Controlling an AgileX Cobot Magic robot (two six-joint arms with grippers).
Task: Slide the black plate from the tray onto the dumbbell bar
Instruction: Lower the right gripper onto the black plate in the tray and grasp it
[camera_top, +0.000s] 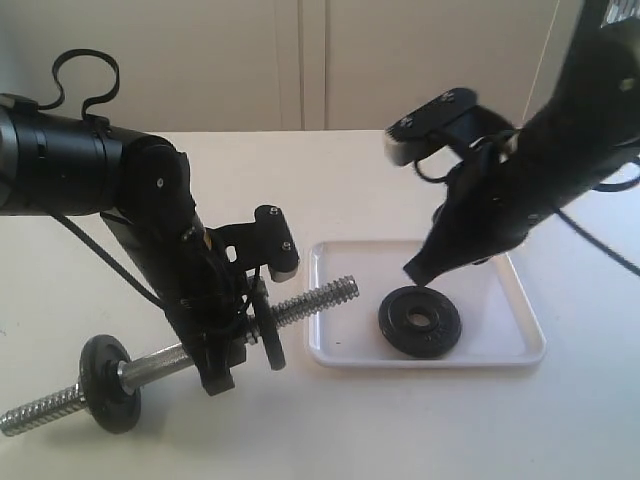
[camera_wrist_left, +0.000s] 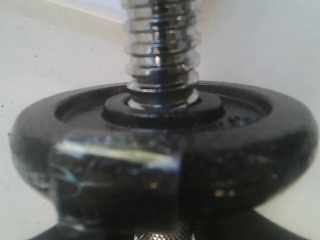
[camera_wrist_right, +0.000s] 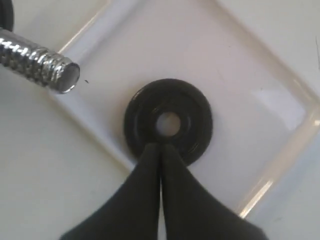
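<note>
Dumbbell bar nearest, black plate flat in the tray

The dumbbell bar slants across the table: its near threaded end lies low, well away from the tray, and its far threaded end is raised over the tray's rim. It carries two black discs, an outer disc far from the tray and an inner disc just beside the tray's rim. The left gripper pinches the bar's smooth middle between those discs. The black plate lies inside the tray toward its middle, hub up, apart from the bar's tip. The right gripper hangs over the tray with its fingers pressed together and their tips well above the plate. They do not touch the plate
</note>
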